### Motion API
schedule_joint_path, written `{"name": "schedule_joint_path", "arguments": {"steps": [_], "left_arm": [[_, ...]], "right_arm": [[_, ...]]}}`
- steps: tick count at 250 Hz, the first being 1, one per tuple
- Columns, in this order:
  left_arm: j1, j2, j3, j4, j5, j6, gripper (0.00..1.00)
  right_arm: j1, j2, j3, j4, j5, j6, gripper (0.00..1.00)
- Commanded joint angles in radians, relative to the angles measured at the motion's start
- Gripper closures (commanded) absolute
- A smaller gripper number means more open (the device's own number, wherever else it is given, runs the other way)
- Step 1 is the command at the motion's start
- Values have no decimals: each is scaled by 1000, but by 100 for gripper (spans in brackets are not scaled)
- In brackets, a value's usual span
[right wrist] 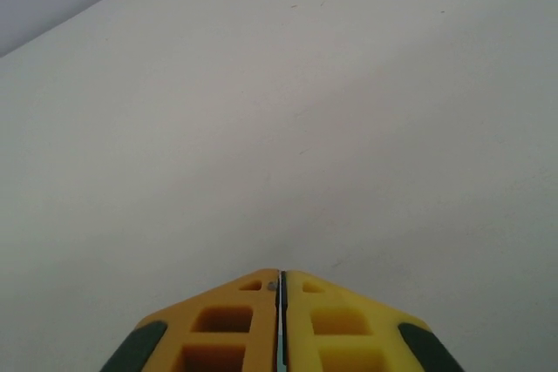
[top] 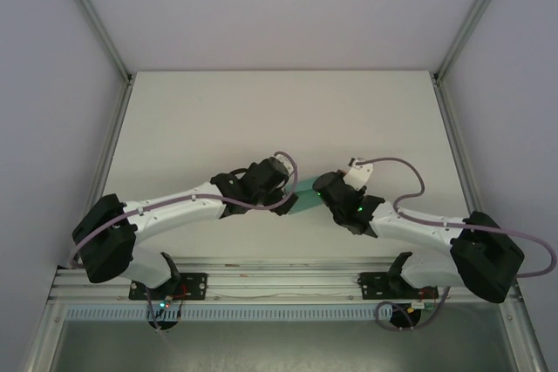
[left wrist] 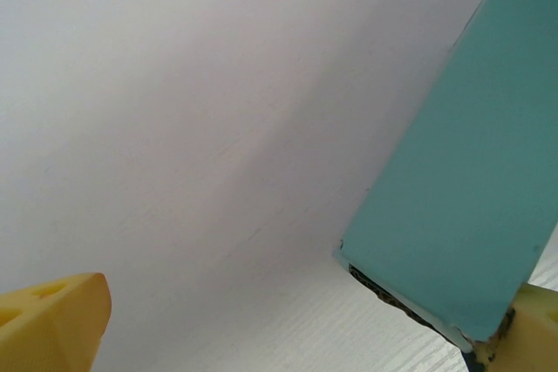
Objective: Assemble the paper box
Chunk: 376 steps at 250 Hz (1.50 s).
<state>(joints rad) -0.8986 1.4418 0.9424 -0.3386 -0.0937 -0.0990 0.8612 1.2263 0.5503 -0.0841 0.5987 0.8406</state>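
- The mounting rail (top: 279, 280) along the table's near edge carries both arm bases. From there the two arms reach forward and inward, and they meet just beyond the middle of the rail.
- The left gripper (top: 290, 189) sits just past the rail, left of its middle. It is released, with the jaws spread wide. In the left wrist view one yellow finger sits low on the left and the other low on the right, with bare table between them.
- The right gripper (top: 323, 191) sits just past the rail, right of its middle. It is clenched on the paper box (top: 307, 187). In the right wrist view its yellow fingers (right wrist: 218, 328) press together with only a thin teal edge between them.
- The paper box hangs between the two grippers, just beyond the rail's middle and off the table surface. It appears flat, and its long axis seems to run roughly along the rail, from one gripper toward the other.
- In the left wrist view the card's lower corner reaches the right-hand finger. I cannot tell whether they touch.
- Judgement: the right arm has the card, so the coming move depends on the left arm. The free end lies toward the inner side of the left jaws rather than centred, so they must shift toward it before closing.
- Beyond the grippers, away from the rail, the white table (top: 279, 111) runs back to the far wall.
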Motion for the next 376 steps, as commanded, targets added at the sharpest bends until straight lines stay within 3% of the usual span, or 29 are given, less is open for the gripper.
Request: {"name": "schedule_joint_path", "arguments": {"steps": [1, 49, 113, 145, 167, 229, 330, 376], "left_arm": [[-5, 32, -34, -47, -20, 46, 0], [-4, 15, -52, -17, -16, 82, 0], [-3, 5, -77, 24, 9, 147, 0], [-3, -7, -82, 36, 55, 189, 0], [-3, -17, -88, 58, 77, 214, 0], [-1, 9, -77, 61, 161, 288, 0], [46, 39, -36, 70, 426, 396, 0], [96, 51, -8, 77, 535, 375, 0]], "right_arm": [[11, -30, -5, -156, -156, -79, 78], [-76, -118, 8, -81, -372, -209, 70], [-142, -122, 46, -96, -542, -338, 63], [-172, -87, 49, -88, -635, -362, 64], [-191, -79, 56, -108, -693, -361, 76], [-193, -70, 2, -74, -721, -308, 79], [-193, -70, -45, -46, -733, -273, 85], [-193, -64, -51, -50, -730, -270, 89]]}}
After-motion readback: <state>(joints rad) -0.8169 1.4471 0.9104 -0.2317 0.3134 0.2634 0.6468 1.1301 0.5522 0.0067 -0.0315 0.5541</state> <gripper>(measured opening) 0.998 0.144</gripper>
